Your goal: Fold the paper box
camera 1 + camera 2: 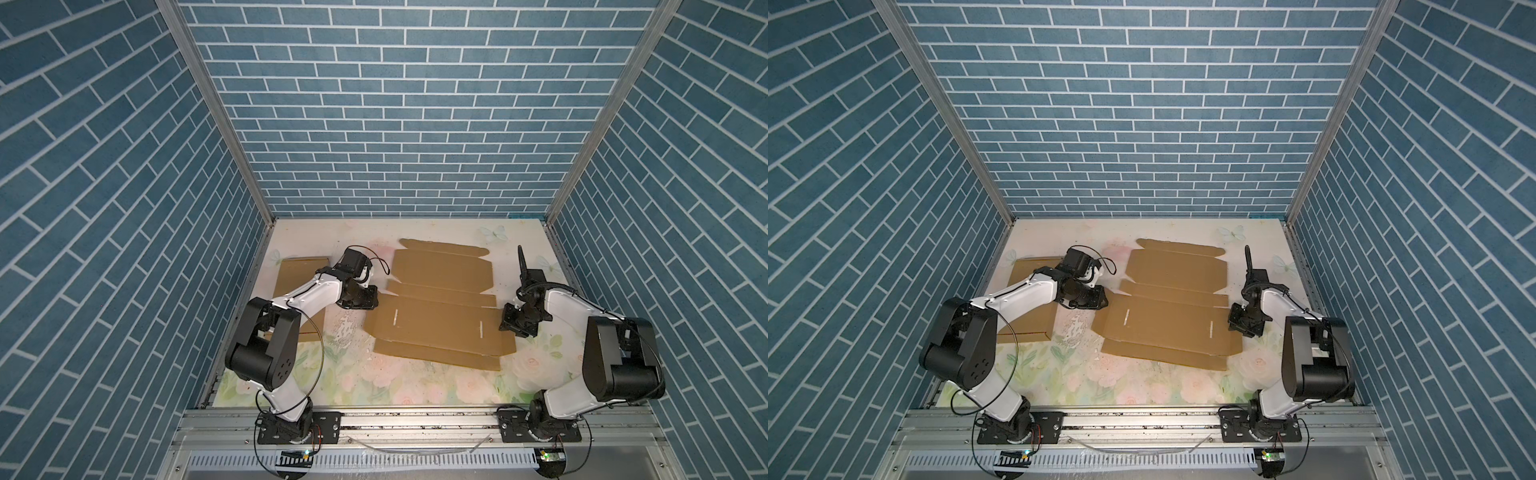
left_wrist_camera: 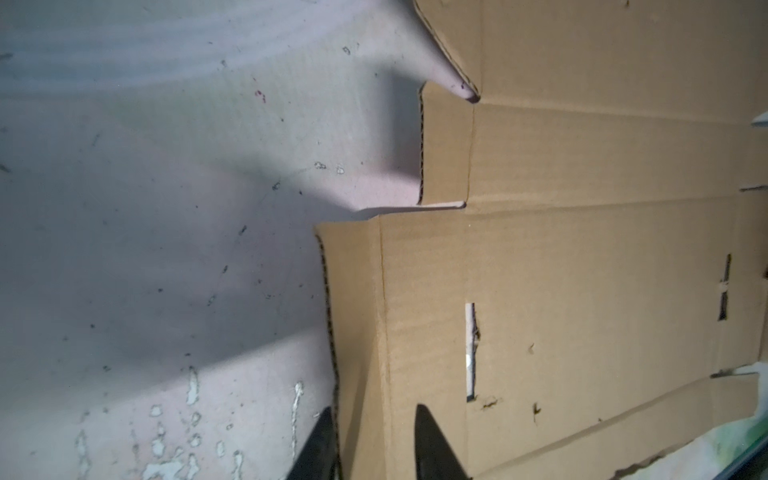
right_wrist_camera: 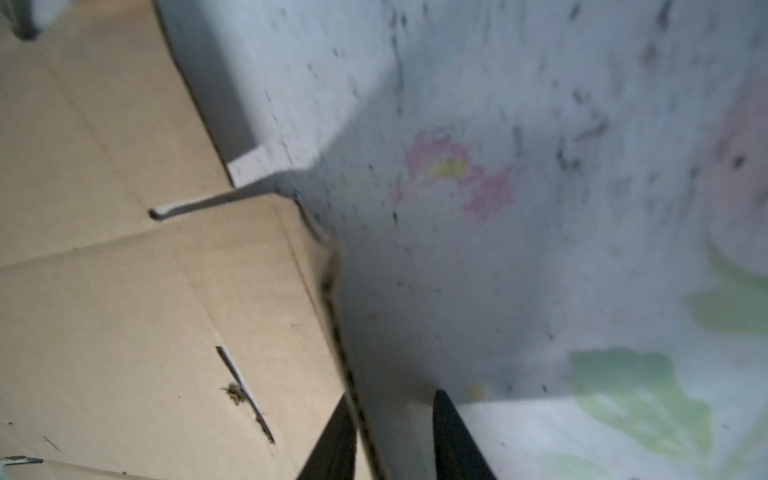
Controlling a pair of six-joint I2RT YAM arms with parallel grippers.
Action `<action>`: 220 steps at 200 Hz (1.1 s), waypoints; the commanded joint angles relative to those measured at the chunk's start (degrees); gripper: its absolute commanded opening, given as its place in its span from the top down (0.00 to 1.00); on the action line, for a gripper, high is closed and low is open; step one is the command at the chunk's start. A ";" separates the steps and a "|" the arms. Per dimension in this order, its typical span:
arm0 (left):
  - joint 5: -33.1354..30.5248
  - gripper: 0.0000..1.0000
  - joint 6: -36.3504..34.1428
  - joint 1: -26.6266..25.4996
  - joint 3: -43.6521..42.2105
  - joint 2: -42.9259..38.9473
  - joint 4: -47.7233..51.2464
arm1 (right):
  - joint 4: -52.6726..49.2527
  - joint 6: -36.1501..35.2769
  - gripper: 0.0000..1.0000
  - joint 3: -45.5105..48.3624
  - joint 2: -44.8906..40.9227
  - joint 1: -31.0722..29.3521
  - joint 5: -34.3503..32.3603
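Note:
The paper box (image 1: 440, 316) (image 1: 1167, 316) is a flat brown cardboard blank lying unfolded in the middle of the table. My left gripper (image 1: 375, 299) (image 1: 1103, 300) is low at its left side flap. In the left wrist view the left gripper (image 2: 374, 415) straddles that flap's edge (image 2: 332, 332), one finger (image 2: 320, 449) on the table side and one over the cardboard, with a gap showing. My right gripper (image 1: 505, 320) (image 1: 1232, 321) is at the right side flap. In the right wrist view the right gripper (image 3: 392, 399) brackets that flap's slightly raised edge (image 3: 332, 299), also with a gap.
A second flat cardboard piece (image 1: 299, 274) (image 1: 1034, 274) lies at the left, partly under my left arm. The floral table cover (image 1: 415, 382) is worn and flaking near the box's left flap. Blue brick-pattern walls (image 1: 374, 124) close in three sides.

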State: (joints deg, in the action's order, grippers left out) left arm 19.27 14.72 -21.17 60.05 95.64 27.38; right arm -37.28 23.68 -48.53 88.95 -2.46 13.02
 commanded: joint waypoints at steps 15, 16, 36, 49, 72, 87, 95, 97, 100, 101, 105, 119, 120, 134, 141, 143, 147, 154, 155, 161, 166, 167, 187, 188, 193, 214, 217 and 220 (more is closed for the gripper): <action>2.32 0.83 1.49 0.24 -2.22 0.14 -0.89 | 1.91 -0.68 0.74 -7.34 4.52 0.09 -2.26; 2.33 0.83 1.60 0.24 -2.27 0.07 -0.91 | 1.97 -0.66 0.74 -7.48 4.63 0.09 -2.28; 3.42 0.89 3.27 0.20 -4.02 -1.21 -2.23 | 3.33 0.02 0.77 -11.38 7.52 0.00 -2.40; 4.16 0.91 5.46 0.24 -5.60 -2.16 -3.47 | 3.92 0.53 0.80 -14.32 9.93 -0.33 -2.12; 4.81 0.95 11.28 0.05 -9.43 -5.01 -6.43 | 4.73 1.27 0.82 -19.55 14.06 -1.23 -1.95; 3.93 0.96 15.87 -1.04 -11.91 -7.83 -8.30 | 4.85 1.44 0.82 -23.29 17.01 -1.97 -2.15; 2.55 0.95 18.33 -2.05 -13.14 -9.70 -9.25 | 4.85 1.61 0.80 -25.31 18.54 -2.21 -2.21; 2.25 0.95 18.72 -2.35 -13.43 -10.17 -9.48 | 4.76 1.67 0.80 -25.76 18.90 -2.29 -2.27; 1.76 0.95 19.94 -2.85 -13.87 -10.86 -9.78 | 4.71 1.76 0.79 -26.56 19.50 -2.38 -2.33; 1.62 0.95 20.23 -3.06 -14.02 -11.10 -9.92 | 4.65 1.78 0.79 -26.76 19.68 -2.46 -2.36; 0.87 0.95 21.57 -3.71 -14.45 -12.00 -10.24 | 4.51 1.81 0.79 -27.80 20.56 -2.55 -2.45; -2.66 0.95 26.46 -5.66 -16.83 -15.55 -11.70 | 2.92 1.98 0.73 -31.93 23.41 -2.93 -2.81; -2.88 0.95 26.83 -5.78 -17.08 -15.91 -11.89 | 2.83 1.98 0.73 -32.22 23.57 -2.96 -2.86; -5.80 0.95 31.79 -6.97 -19.82 -19.61 -14.88 | 0.60 1.90 0.62 -35.76 25.57 -3.13 -3.67; -7.42 0.94 34.21 -7.38 -22.41 -21.34 -16.06 | -0.45 1.95 0.56 -37.03 25.87 -3.16 -4.44; -7.91 0.94 34.87 -7.57 -22.91 -21.80 -16.46 | -0.68 1.97 0.55 -37.28 25.91 -3.12 -4.59; -8.76 0.94 36.00 -7.80 -23.77 -22.55 -17.10 | -1.12 1.98 0.52 -37.60 25.72 -3.10 -4.93; -9.98 0.94 37.79 -8.29 -24.99 -23.88 -18.03 | -1.69 1.98 0.46 -37.73 25.07 -3.15 -5.40; -10.14 0.94 38.03 -8.37 -25.16 -24.07 -18.13 | -1.72 1.94 0.46 -37.66 24.93 -3.12 -5.47; -10.91 0.94 39.65 -8.52 -26.00 -24.84 -18.75 | -1.98 1.89 0.42 -37.33 24.03 -3.10 -5.86; -11.44 0.94 40.66 -8.84 -26.56 -25.48 -19.10 | -2.20 1.89 0.39 -36.81 23.18 -3.11 -6.12; -11.53 0.94 40.88 -8.82 -26.69 -25.58 -19.20 | -2.24 1.89 0.38 -36.68 22.97 -3.05 -6.14; -13.21 0.95 44.05 -9.39 -27.82 -27.30 -19.95 | -3.47 1.85 0.31 -33.35 18.79 -2.94 -5.91; -13.16 0.95 44.19 -9.41 -27.85 -27.36 -20.01 | -3.49 1.87 0.31 -33.19 18.58 -2.97 -5.90; -13.33 0.95 44.69 -9.55 -27.87 -27.68 -20.10 | -3.66 2.04 0.30 -32.08 17.28 -2.92 -5.71; -14.04 0.95 45.93 -9.99 -27.54 -28.54 -19.75 | -4.19 3.31 0.27 -26.21 11.57 -2.91 -4.50; -14.15 0.95 46.10 -10.03 -27.50 -28.56 -19.76 | -4.16 3.58 0.27 -25.38 10.71 -2.96 -4.38; -14.31 0.95 46.26 -10.11 -27.45 -28.57 -19.69 | -4.12 3.90 0.26 -24.46 9.92 -2.88 -4.14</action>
State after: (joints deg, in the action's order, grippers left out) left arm 8.54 57.12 -30.63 32.42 68.25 9.91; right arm -37.78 25.43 -78.94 106.21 -5.45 8.36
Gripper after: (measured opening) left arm 0.054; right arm 0.727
